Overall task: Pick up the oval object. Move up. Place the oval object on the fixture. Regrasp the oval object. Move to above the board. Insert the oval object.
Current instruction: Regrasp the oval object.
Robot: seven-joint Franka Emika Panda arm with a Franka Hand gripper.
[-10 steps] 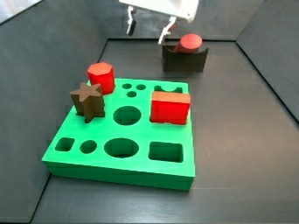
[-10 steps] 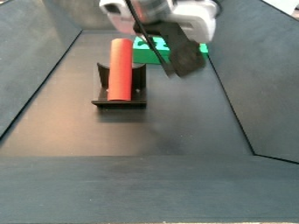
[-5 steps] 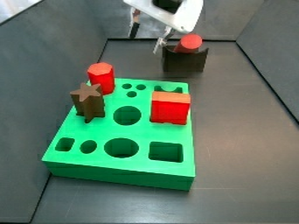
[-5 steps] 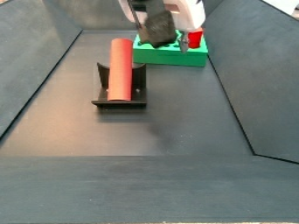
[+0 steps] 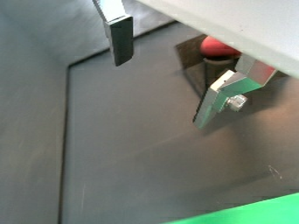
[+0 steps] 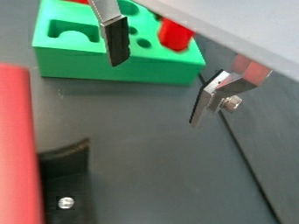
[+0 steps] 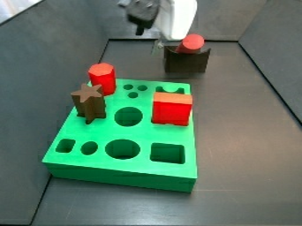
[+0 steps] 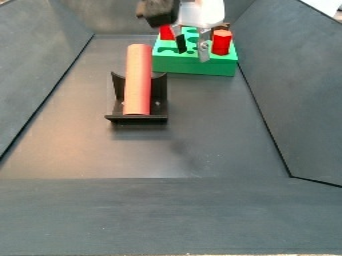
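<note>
Looking across the dark surface (image 8: 174,150) first, we see it walled on both sides by sloping dark panels, with a broad bare stretch in the foreground of a side view. On it sits the board (image 7: 124,141), bright green, carrying a red cube (image 7: 172,109), a short red hexagonal peg (image 7: 101,77) and a brown star-shaped peg (image 7: 86,100), with several holes free toward its near edge. Between the board and the far wall stands the fixture (image 8: 136,102), and the oval object (image 8: 136,72) lies lengthwise in its notch; in the other side view only its rounded end (image 7: 192,41) shows above the dark block (image 7: 186,60). We find the hand (image 7: 158,39) raised off the surface, just beside the fixture and clear of the rod. Its fingers (image 5: 119,39) stand wide apart with nothing between them, bare floor showing through the gap in both wrist views (image 6: 158,74). The rod passes along the margin of a wrist view (image 6: 14,140), well outside the fingers.
</note>
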